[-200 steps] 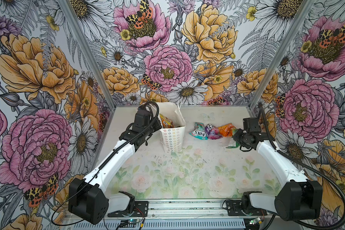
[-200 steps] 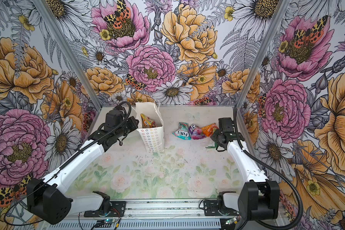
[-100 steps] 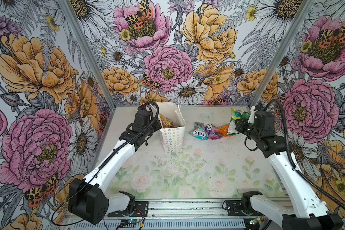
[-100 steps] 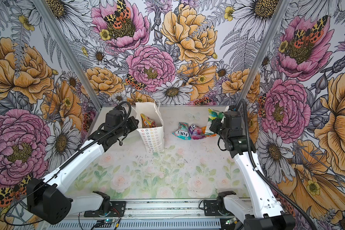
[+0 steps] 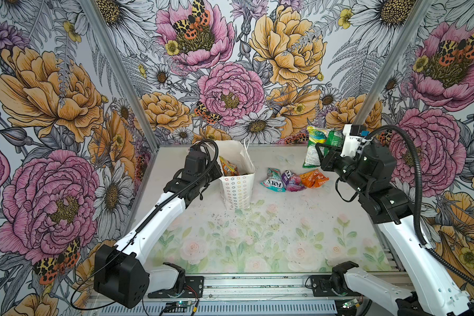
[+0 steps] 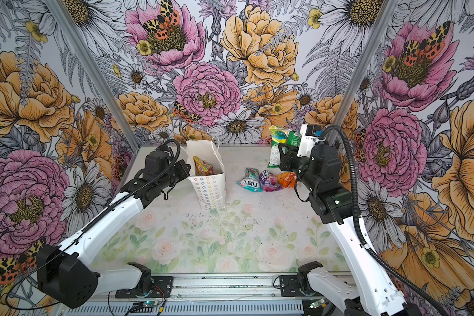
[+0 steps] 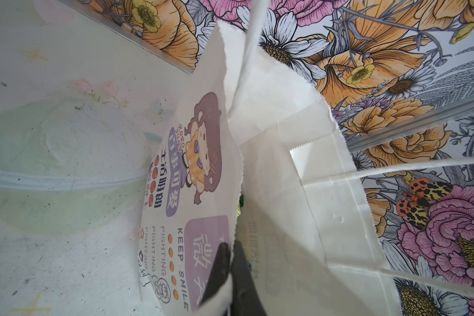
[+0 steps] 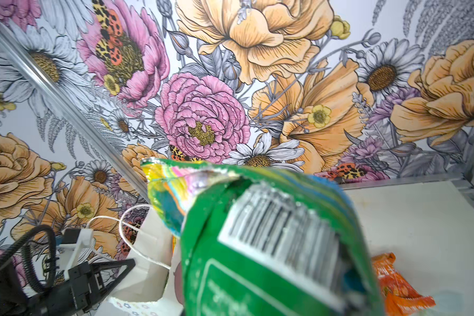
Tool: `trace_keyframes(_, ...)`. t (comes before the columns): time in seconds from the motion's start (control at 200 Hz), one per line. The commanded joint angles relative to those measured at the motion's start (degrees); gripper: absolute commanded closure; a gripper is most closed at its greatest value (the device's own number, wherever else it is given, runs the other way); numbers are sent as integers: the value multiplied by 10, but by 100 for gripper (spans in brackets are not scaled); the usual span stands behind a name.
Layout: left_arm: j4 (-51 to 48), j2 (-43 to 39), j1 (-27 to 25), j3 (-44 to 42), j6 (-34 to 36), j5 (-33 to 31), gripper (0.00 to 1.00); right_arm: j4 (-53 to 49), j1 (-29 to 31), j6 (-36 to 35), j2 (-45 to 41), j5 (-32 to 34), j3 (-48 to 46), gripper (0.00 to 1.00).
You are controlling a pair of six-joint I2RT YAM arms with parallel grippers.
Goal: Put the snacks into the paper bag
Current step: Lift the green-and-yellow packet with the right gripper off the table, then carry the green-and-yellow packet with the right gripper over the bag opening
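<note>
The white paper bag [image 5: 237, 188] [image 6: 211, 191] stands upright at the back left with its mouth open. A colourful snack [image 5: 228, 169] lies inside it. My left gripper [image 5: 219, 171] [image 7: 230, 255] is shut on the bag's near rim, one finger on each side of the paper. My right gripper [image 5: 321, 153] [image 6: 283, 153] is shut on a green snack packet [image 5: 313, 146] [image 8: 257, 246] and holds it in the air at the back right. That packet hides the jaws in the right wrist view. On the table lie teal [image 5: 272, 182], purple [image 5: 292, 181] and orange [image 5: 314, 177] snacks.
Flowered walls close the back and both sides. The bag's thin cord handles [image 7: 422, 168] stick up above its rim. The three loose snacks lie in a row between the bag and the right arm [image 5: 381, 191]. The arm bases stand along the front rail [image 5: 257, 286].
My right arm has risen from the table with the green packet in its grip, carrying it up and toward the back. The left gripper and the bag have stayed still.
</note>
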Motion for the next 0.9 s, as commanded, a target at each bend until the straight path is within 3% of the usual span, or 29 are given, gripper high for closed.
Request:
trace_keyframes(0.0,-6,-16,4,-7,3,14,100,43,30,-26,18,-2,54,100)
trace_keyframes(0.505,-6,-20,4,-12,2,11,100,47,236,-140,190,61,227,100)
trace_keyframes(0.896,-6,-21,7,-13,4,14,100,51,298,-143,311,75,300,100)
